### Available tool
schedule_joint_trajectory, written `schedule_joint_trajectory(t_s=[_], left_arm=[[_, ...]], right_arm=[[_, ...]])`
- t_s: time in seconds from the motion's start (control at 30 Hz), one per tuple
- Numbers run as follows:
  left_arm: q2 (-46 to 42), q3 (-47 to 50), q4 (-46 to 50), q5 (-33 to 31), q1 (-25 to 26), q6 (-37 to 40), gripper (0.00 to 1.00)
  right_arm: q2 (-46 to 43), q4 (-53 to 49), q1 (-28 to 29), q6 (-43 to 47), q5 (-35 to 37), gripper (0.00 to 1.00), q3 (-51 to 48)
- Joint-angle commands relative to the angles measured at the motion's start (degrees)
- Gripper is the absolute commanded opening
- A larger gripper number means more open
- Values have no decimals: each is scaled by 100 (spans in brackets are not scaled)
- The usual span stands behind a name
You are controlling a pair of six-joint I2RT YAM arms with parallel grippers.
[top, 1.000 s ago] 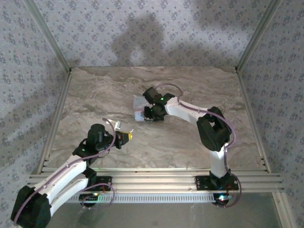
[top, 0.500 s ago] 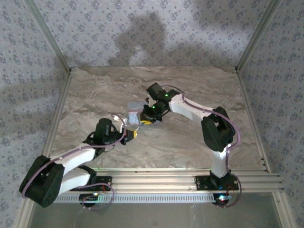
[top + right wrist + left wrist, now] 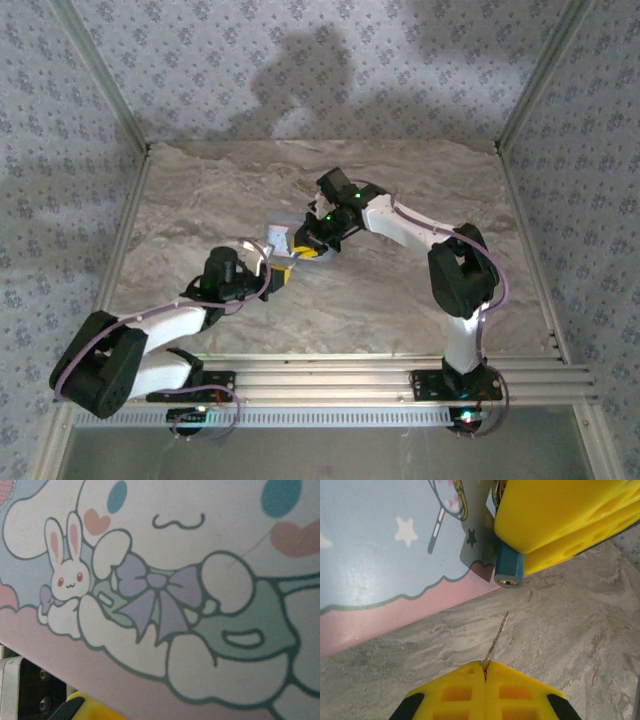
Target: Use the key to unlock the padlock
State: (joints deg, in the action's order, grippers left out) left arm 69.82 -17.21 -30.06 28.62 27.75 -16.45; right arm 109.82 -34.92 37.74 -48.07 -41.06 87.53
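The left gripper (image 3: pixel 485 667) has its yellow fingers pressed flat together on the key (image 3: pixel 496 638). Only the thin blade pokes out past the tips, slanting up and a little right, so the grip on the hidden bow probably keeps it from swivelling. Ahead of it, apart from the blade tip, hangs the padlock (image 3: pixel 509 570), a small teal-blue block clamped between the yellow fingers of the right gripper (image 3: pixel 308 252). Its lower end sticks out of the fingers with the brass keyhole turned down toward the key — held that way, it seems, so the slot is open to the other arm instead of lying flat on the marble tabletop (image 3: pixel 570 645). The padlock sits just over the corner of the pale blue cartoon tin (image 3: pixel 385 545), whose printed lid also shows very close in the right wrist view. The shackle is hidden by the fingers, so I cannot tell whether it passes through a hasp on the tin. The blade is not yet in the slot — it points slightly right of the keyhole, so the next move likely needs a small sideways correction before pushing in.
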Motion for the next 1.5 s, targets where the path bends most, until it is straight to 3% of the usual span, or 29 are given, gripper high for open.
schedule_joint_trajectory(t_s=[0.0, 0.97, 1.47], left_arm=[[29, -50, -471, -93, 29, 142, 0], [-419, -19, -282, -845, 134, 265, 0], [-229, -254, 89, -1173, 371, 98, 0]], right_arm=[[-277, 170, -16, -45, -254, 0, 32], [-277, 255, 20, -234, -122, 0, -69], [-277, 401, 137, -514, 148, 0, -43]])
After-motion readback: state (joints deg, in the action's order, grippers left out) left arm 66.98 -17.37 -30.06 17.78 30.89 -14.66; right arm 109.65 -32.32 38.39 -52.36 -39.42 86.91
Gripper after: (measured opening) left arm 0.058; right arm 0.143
